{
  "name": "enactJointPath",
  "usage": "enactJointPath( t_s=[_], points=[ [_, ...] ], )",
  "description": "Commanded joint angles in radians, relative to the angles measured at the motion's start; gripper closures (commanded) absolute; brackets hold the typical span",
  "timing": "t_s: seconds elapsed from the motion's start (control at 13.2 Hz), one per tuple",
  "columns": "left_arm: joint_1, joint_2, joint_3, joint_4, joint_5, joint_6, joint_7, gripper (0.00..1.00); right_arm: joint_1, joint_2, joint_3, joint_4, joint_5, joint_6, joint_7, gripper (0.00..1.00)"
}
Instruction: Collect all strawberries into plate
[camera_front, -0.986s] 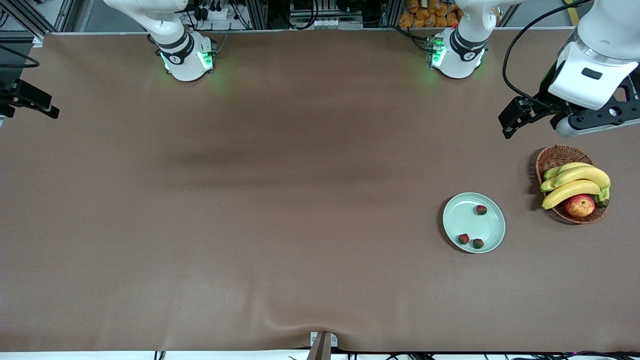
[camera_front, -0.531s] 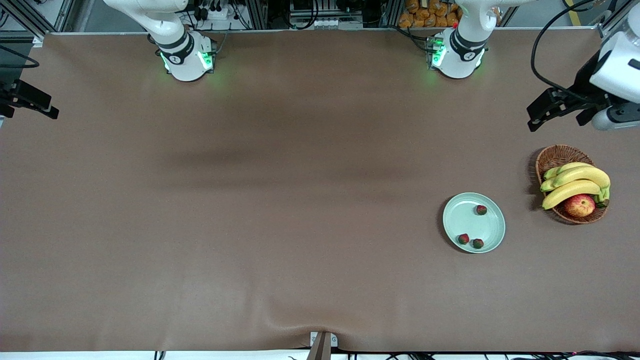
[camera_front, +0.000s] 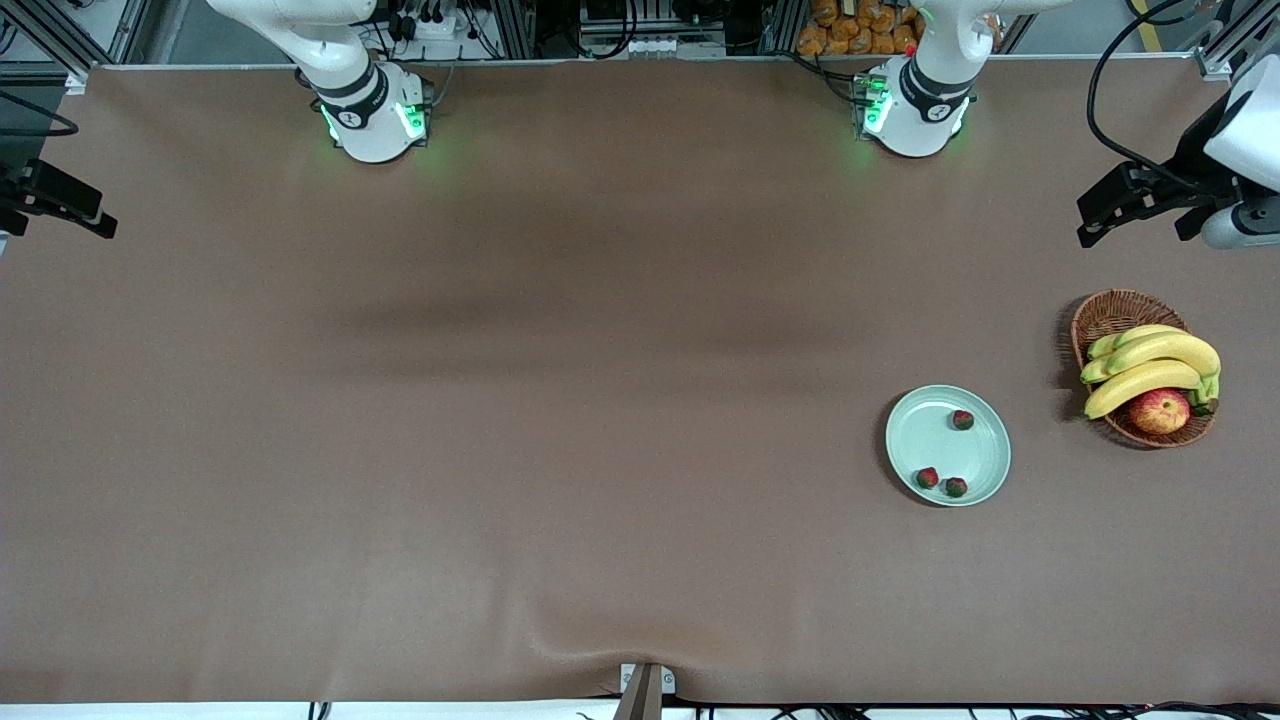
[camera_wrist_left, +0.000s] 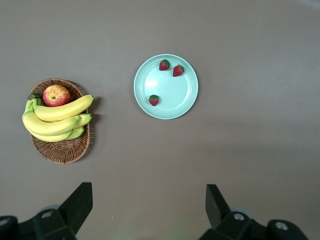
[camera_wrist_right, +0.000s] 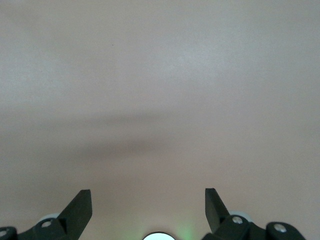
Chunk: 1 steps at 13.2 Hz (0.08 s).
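On my left wrist feed the left gripper (camera_wrist_left: 146, 207) has its fingers (camera_wrist_left: 80, 200) spread wide with nothing between them, hanging high over bare table near the left arm's end. In the front view that gripper (camera_front: 1100, 215) sits up at the edge of the frame, above the table and clear of the fruit.

My right wrist feed shows the right gripper (camera_wrist_right: 148, 205) with its fingers (camera_wrist_right: 81, 202) equally spread and empty, and only plain brown table (camera_wrist_right: 160, 90) under it. In the front view I see just a dark piece of that gripper at the frame's edge, toward the right arm's end of the table.

Moving out from the left gripper, the plate (camera_front: 925, 440) lies flat on the table, and all three strawberries (camera_front: 963, 420) are on it: one sits alone near the rim farther from the front camera, and the other two lie close together near the rim nearest that camera. The left wrist view confirms this (camera_wrist_left: 164, 65).

Beside the plate, toward the left arm's end and apart from it, stands a wicker basket (camera_front: 1105, 315) holding bananas (camera_front: 1150, 365) and an apple (camera_front: 1160, 410).
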<state>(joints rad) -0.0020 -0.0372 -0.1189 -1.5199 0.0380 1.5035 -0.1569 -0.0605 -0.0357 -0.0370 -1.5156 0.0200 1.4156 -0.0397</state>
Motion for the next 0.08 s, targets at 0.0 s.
enactJointPath(
  t_s=[0.0],
  points=[
    [-0.004, -0.015, 0.013, -0.009, -0.015, -0.012, 0.025, 0.00, -0.012, -0.004, 0.012, 0.008, -0.017, -0.001, 0.015, 0.00]
  ],
)
